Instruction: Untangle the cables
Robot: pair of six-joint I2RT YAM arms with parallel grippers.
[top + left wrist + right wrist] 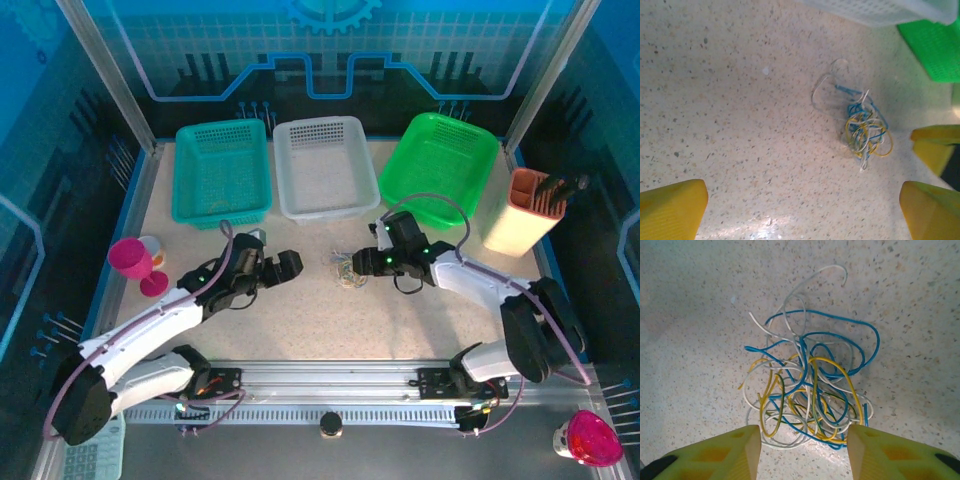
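Your right fingers (715, 455), apart and holding nothing, hover just short of the cables (810, 390) tangled on the worktop (685, 315); left fingers (670, 207) stand wide. Closing on the cables may pinch several wires together and tighten the knot.

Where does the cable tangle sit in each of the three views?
Top external: cable tangle mid-table, between left gripper and right gripper.
Left wrist: right of centre, below the white basket.
Right wrist: centre, just ahead of the right gripper's yellow fingers.
Shared landmark: white basket, beyond the tangle in top and left-wrist views.
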